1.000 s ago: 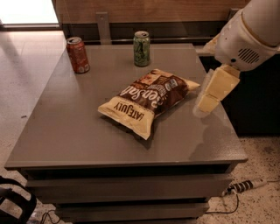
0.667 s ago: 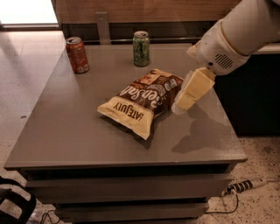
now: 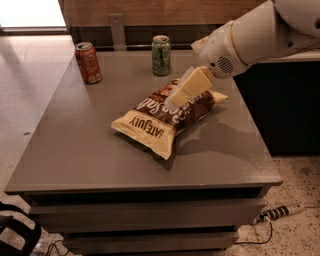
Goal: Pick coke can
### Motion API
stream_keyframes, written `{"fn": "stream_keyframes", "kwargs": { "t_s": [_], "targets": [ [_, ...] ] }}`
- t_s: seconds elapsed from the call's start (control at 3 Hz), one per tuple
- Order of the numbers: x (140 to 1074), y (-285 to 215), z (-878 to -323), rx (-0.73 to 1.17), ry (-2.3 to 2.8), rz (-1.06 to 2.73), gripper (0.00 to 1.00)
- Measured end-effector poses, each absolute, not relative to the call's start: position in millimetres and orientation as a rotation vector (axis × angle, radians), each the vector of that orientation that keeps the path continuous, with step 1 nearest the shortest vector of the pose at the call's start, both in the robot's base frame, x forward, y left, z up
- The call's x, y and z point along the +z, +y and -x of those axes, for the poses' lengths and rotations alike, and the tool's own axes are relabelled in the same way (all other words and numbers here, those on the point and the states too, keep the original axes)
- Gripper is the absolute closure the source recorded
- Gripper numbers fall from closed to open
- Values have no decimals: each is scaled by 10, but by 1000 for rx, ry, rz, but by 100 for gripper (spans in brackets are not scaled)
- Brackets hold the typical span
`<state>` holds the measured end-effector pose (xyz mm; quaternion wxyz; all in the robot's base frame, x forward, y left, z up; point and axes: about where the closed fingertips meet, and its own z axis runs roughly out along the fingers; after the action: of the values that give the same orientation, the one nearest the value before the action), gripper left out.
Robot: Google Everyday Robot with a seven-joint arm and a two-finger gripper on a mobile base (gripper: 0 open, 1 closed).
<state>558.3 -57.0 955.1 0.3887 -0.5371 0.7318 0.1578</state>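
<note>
Surface: grey surface (image 3: 90, 150) is carrying two cans and a bag, spaced so that each is standing free.
Coke can: coke can (image 3: 88, 62) is standing upright near the far left corner, well apart from the arm.
Gripper: gripper (image 3: 175, 97) is hanging over the bag's far end, tilting down and left.
Jaws: apart.
Bag: bag (image 3: 155, 122) is lying flat mid-surface, between gripper and coke can, so the reach is probably passing above it.
Green can: green can (image 3: 161, 55) is standing upright at the far edge, near the gripper but not the target.

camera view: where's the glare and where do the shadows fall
Camera view: glare washes out the floor at top left; the claw, above the chip bag, and the bag cast soft shadows onto the table to their right in the picture.
</note>
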Motion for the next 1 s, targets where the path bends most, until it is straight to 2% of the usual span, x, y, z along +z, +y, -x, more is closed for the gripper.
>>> {"fn": "stream_keyframes", "kwargs": {
  "t_s": [0.33,1.0],
  "targets": [
    [9640,-221,-5655,453,1795,1344,0],
    [9642,-85,-5758,475,1776,1348,0]
  ]
}}
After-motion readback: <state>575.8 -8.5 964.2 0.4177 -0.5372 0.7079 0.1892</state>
